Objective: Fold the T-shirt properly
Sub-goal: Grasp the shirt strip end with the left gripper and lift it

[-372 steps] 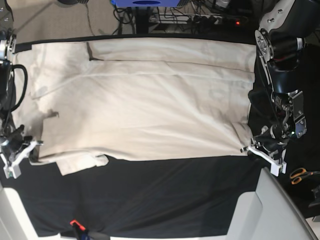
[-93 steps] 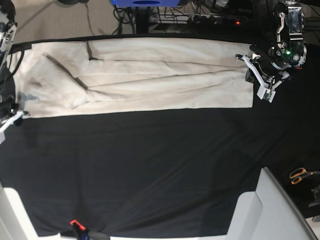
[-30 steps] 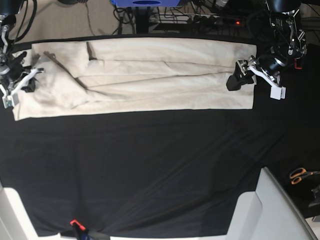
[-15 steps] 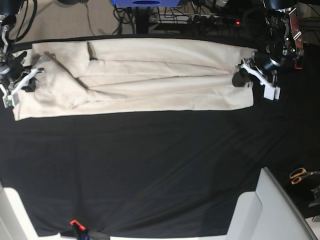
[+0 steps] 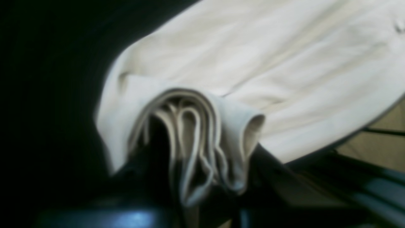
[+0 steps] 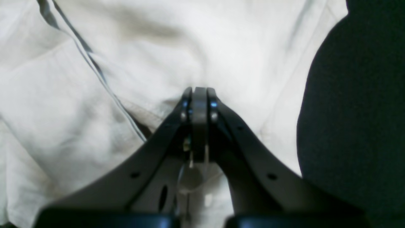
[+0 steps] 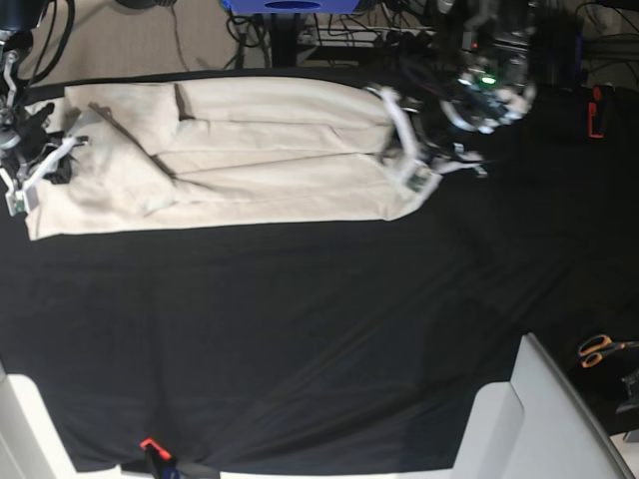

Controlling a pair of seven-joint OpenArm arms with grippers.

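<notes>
Half a second earlier the left gripper (image 7: pixel 404 160) sat at the right-hand end of the long folded strip; now it has travelled well toward the middle of the base view, and the end of the T-shirt (image 7: pixel 230 160) has come with it, so the strip looks clearly shorter on its right side. Its fingers are clamped on the T-shirt: the left wrist view shows several cream layers (image 5: pixel 196 136) bunched and lifted just ahead of the camera, with the rest of the cloth stretching away to the upper right of that frame.

At the far left edge of the base view, the right gripper (image 7: pixel 45 165) has not shifted. In the right wrist view its fingers (image 6: pixel 200 104) are pressed together over the fabric; whether cloth is pinched between them cannot be told.

Lying across the upper part of the black worktop (image 7: pixel 319 329), the T-shirt is a narrow band with its right end raised. Judging by this, the crosswise fold has begun: the hem end is being carried toward the collar end, and it will need laying down squarely so the layers do not slide apart.
</notes>
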